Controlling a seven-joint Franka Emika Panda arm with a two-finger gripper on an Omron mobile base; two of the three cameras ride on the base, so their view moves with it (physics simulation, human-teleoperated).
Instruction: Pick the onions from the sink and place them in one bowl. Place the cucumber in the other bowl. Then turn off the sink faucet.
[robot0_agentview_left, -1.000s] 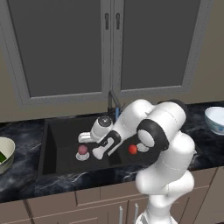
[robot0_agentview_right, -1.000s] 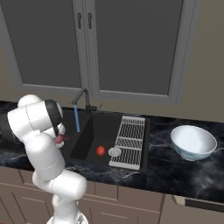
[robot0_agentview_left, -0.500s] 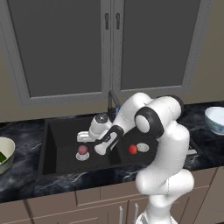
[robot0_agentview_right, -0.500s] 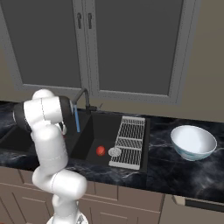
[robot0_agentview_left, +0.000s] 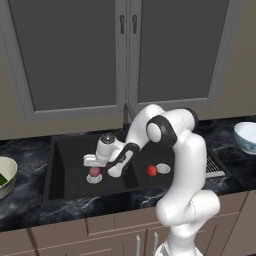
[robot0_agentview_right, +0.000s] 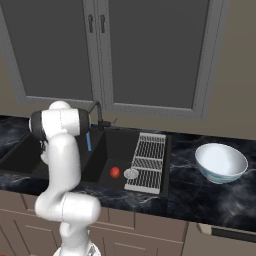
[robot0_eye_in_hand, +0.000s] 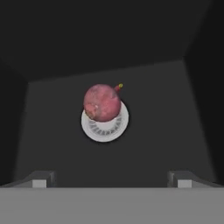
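Now that our hand has swung left over the past second and sits above the left basin of the sink (robot0_agentview_left: 65, 165), the pinkish-red onion (robot0_eye_in_hand: 102, 103) lies dead ahead on its drain disc (robot0_eye_in_hand: 105, 124), with our jaws (robot0_eye_in_hand: 111, 178) spread wide and holding nothing. We judge the first pick is lined up. The red-orange onion (robot0_agentview_left: 151, 170) waits in the right basin; the cucumber (robot0_agentview_left: 1, 178) rests in the cream bowl (robot0_agentview_left: 11, 167) on the bench (robot0_agentview_left: 25, 205), well apart from the white-bluish bowl (robot0_agentview_right: 220, 162).
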